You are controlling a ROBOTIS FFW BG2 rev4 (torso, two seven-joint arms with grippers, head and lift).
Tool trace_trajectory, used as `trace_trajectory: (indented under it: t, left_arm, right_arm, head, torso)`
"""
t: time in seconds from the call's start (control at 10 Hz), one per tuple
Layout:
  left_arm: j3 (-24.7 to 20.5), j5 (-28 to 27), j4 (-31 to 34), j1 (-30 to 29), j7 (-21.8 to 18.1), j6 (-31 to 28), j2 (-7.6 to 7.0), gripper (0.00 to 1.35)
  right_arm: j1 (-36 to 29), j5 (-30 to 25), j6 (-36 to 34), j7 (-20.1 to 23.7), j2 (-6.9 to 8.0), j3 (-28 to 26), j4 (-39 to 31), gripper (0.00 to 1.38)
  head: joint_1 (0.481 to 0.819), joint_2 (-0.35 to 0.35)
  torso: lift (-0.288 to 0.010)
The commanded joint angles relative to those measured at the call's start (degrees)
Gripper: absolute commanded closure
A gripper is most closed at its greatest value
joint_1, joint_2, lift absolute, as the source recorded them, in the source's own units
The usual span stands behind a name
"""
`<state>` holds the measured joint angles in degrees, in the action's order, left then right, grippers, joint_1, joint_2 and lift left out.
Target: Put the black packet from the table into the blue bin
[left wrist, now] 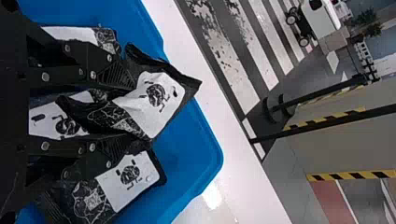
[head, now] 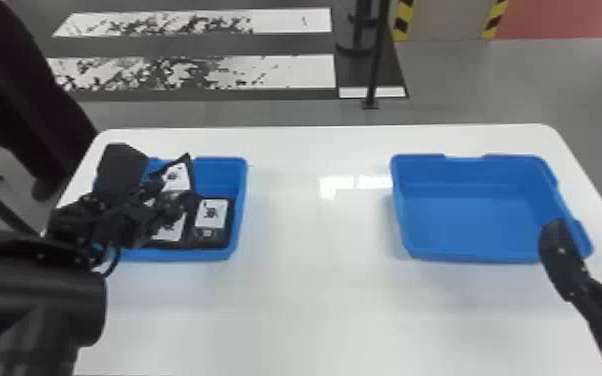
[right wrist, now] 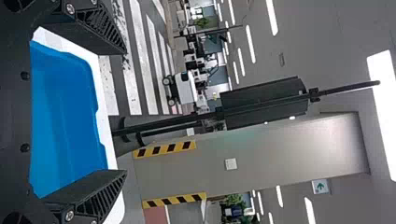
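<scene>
Black and crinkled, the packet (left wrist: 156, 95) tilts between my left gripper's (left wrist: 136, 113) narrowed fingers, over the blue bin (left wrist: 211, 156). I should settle it gently against the other packets (left wrist: 130, 175), then loosen evenly. My right gripper (right wrist: 125, 112) hangs wide.

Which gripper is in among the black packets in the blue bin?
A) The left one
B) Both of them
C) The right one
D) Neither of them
A: the left gripper is among the black packets in the left-hand blue bin, while the right gripper is over by the right-hand blue bin, with its fingers wide apart.
</scene>
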<state>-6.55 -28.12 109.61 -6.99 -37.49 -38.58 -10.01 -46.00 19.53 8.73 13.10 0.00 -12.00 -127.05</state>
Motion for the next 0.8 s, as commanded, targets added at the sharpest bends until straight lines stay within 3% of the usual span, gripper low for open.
trace_trajectory:
  t: [0.0, 0.3, 0.5, 0.6, 0.7]
  left_arm:
    - [0.3, 2.0, 2.1, -0.9, -0.1, -0.8, 0.08, 0.1]
    - [-1.2, 4.0, 6.1, -3.3, -0.1, -0.9, 0.61, 0.12]
    - [-4.9, 4.7, 8.9, -6.1, -0.4, 2.0, 1.93, 0.13]
    - [-9.1, 6.7, 12.8, -9.7, -0.5, 4.6, 3.42, 0.13]
    - [-15.2, 9.9, 16.3, -13.5, -0.4, 8.5, 6.14, 0.13]
  right_arm:
    - [-0.1, 0.0, 0.0, 0.0, 0.05, 0.2, 0.0, 0.1]
    - [-0.7, 0.6, 0.0, 0.0, 0.05, 0.2, 0.0, 0.1]
    - [-1.0, 0.3, 0.0, 0.0, 0.05, 0.2, -0.3, 0.1]
    - [-1.4, 0.0, 0.0, 0.0, 0.05, 0.2, -0.8, 0.1]
    - [-2.5, -0.3, 0.1, 0.0, 0.05, 0.0, -2.0, 0.1]
  head:
    - [0.695, 0.036]
    - [0.695, 0.009]
    - [0.695, 0.018]
    - [0.695, 0.022]
    - [0.695, 0.04]
  torso:
    - [-0.11]
    - [-0.11]
    - [-0.11]
    - [-0.11]
    - [-0.11]
